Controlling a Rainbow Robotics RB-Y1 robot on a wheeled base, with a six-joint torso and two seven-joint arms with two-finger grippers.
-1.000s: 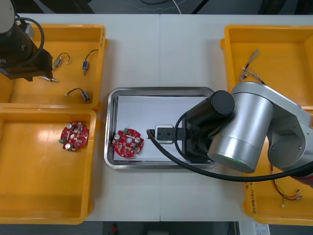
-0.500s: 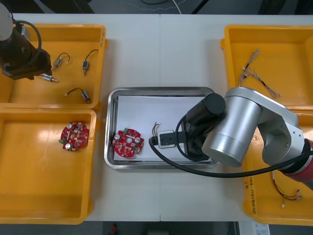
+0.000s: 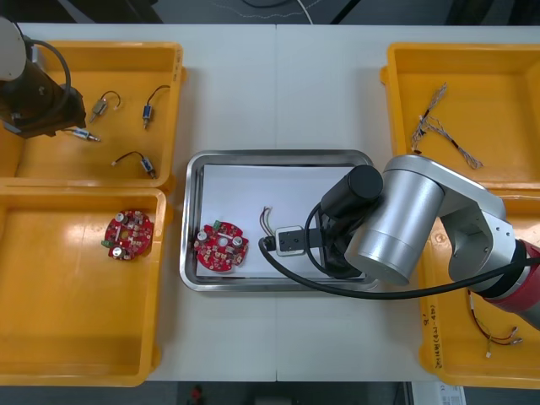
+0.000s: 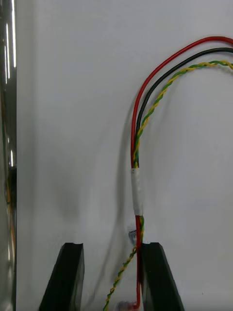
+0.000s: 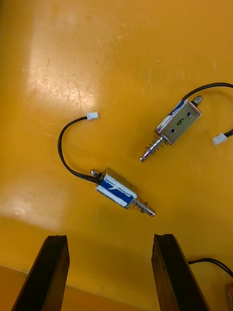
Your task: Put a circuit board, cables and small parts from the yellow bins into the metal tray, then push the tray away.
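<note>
Two black fingers (image 4: 68, 274) of the right gripper (image 4: 111, 249) stand well apart over the white inside of the shiny rectangular metal tray (image 3: 192, 221), gripping nothing. A cable bundle of red, black and twisted yellow-and-green wires (image 4: 138, 192), bound by a band of white tape, lies flat on that white surface. It runs between the fingers, hard by the inner face of one and clear of the other, and beyond the fingertips its wires curve away to the side. In the front view the silver right arm (image 3: 396, 224) reaches across the right part of the tray. A short end of the cable bundle shows just past its wrist, between the arm and a round red circuit board (image 3: 221, 248) that lies in the tray's left part.

The left gripper (image 5: 109, 239) hangs over the far yellow plastic bin on the left (image 3: 126, 59), its fingers spread wide with nothing between them. On the bin floor beyond the fingertips lies a small metal part with a blue and white body (image 5: 121, 191), roughly midway between the two fingers, trailing a thin black cable. A second small metal part with a spring at one end (image 5: 177, 125) lies farther off, in line with one finger. The near yellow plastic bin on the left (image 3: 84, 337) holds another round red circuit board (image 3: 128, 234).
</note>
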